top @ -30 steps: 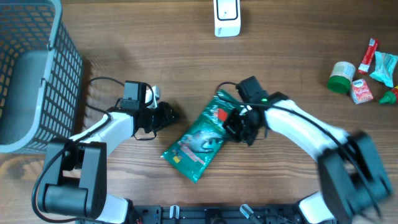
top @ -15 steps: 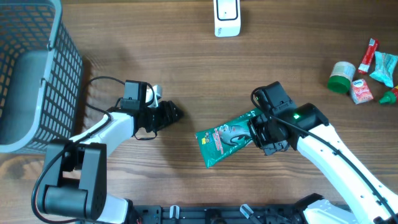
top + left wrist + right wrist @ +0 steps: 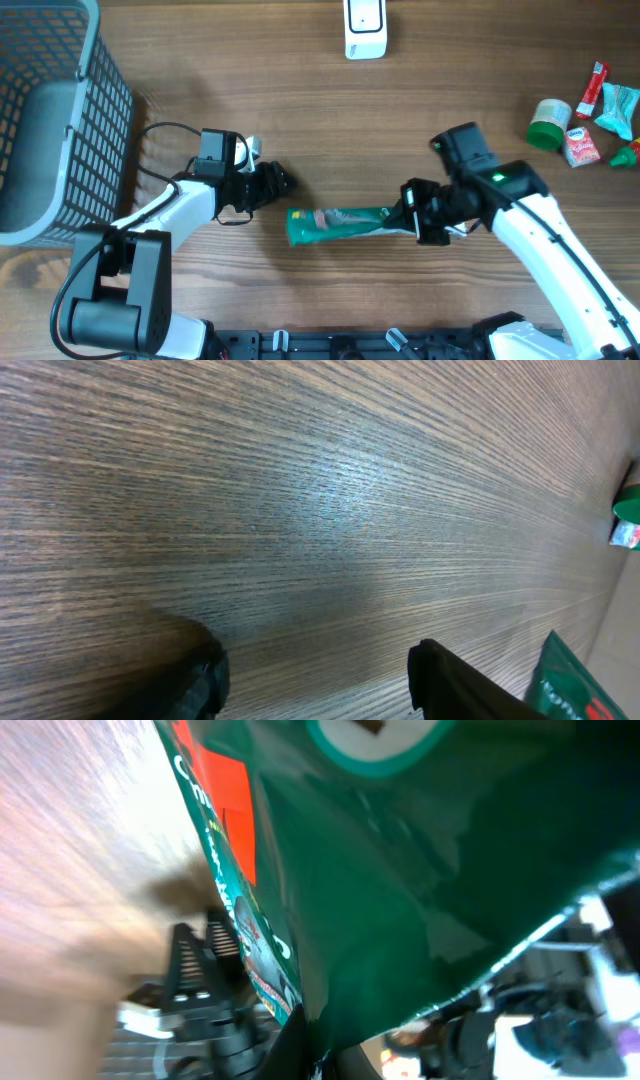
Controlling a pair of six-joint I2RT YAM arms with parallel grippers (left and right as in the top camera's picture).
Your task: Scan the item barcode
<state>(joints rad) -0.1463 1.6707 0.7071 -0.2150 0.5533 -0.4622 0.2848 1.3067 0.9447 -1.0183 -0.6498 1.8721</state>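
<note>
My right tool (image 3: 412,214) is clenched on the green pouch (image 3: 335,222) and my left tool (image 3: 278,183) is spread empty. I should turn the pouch's flat face squarely toward the scanner (image 3: 365,25).

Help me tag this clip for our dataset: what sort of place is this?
Probably a mock shop checkout on a wooden table: a grey wire basket, what looks like a white scanner, small groceries at the far right, and a green pouch in the right gripper.
</note>
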